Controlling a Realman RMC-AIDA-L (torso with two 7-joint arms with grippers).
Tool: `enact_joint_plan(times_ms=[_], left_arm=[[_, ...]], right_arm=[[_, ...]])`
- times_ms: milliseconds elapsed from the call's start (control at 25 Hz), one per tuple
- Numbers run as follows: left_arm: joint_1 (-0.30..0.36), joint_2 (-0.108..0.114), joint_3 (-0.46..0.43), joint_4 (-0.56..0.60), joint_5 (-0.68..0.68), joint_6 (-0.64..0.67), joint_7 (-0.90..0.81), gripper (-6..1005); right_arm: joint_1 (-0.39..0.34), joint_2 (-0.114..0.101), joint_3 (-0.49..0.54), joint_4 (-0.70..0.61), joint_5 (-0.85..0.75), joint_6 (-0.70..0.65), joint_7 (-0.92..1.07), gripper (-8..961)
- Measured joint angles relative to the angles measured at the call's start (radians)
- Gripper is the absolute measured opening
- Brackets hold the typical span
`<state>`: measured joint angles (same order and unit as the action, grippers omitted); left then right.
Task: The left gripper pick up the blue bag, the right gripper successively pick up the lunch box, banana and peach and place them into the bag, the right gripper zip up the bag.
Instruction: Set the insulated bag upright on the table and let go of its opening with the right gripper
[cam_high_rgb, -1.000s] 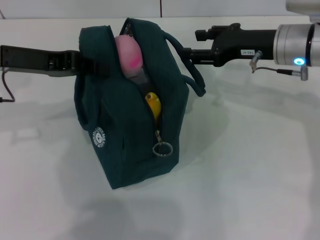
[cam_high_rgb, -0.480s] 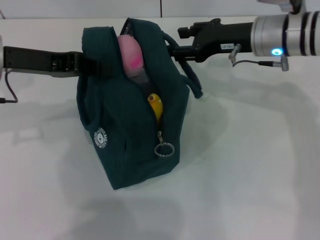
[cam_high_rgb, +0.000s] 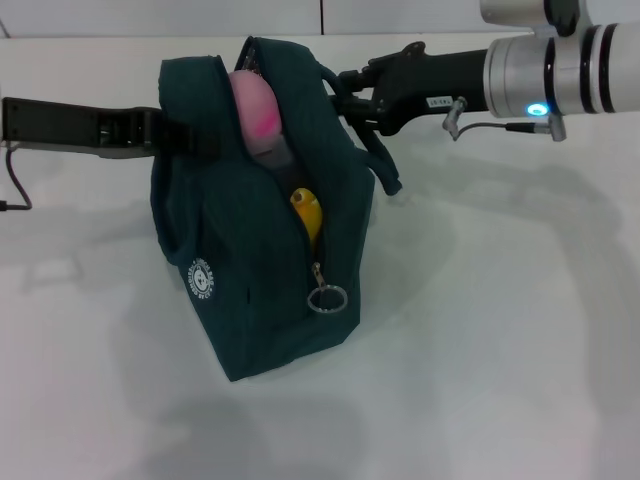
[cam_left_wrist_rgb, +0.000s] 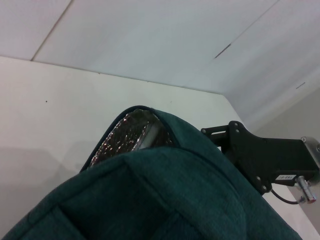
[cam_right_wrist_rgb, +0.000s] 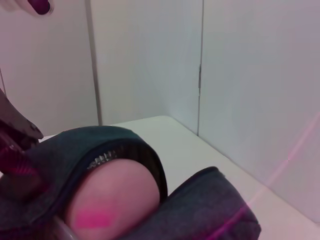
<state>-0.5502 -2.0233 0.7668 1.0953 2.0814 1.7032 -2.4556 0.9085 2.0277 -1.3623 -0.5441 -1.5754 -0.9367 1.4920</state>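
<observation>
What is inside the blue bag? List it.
Inside the blue bag: the peach at the open top and the banana tip in the zipper gap. The lunch box cannot be seen; fabric covers the rest.

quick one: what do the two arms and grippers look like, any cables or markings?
The left gripper is all black on a flat black arm, with a thin dark cable trailing. The right gripper is black with a small white label, on a silver cylindrical arm with dark bands, a lit blue-white indicator and a thin grey cable.
</observation>
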Motion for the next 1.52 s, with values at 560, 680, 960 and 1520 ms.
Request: enact_joint_plan(times_ms=[560, 680, 960, 1520], left_arm=[[0.003, 0.0, -0.001, 0.0, 0.0, 0.001, 0.011, 34], [0.003, 0.0, -0.001, 0.0, -0.001, 0.001, 0.012, 34], [0.008, -0.007, -0.003, 0.0, -0.036, 0.002, 0.028, 34], [0.032, -0.043, 0.003, -0.001, -0.089, 0.042, 0.053, 34]], right_arm=[[-0.046, 0.0, 0.006, -0.064, 0.009, 0.016, -0.009, 93], [-0.063, 0.0, 0.007, -0.087, 0.009, 0.016, -0.009, 68], [-0.21, -0.004, 0.002, -0.299, 0.044, 0.011, 0.001, 68], [-0.457, -0.016, 0.048, -0.566, 0.047, -0.032, 0.077, 68]])
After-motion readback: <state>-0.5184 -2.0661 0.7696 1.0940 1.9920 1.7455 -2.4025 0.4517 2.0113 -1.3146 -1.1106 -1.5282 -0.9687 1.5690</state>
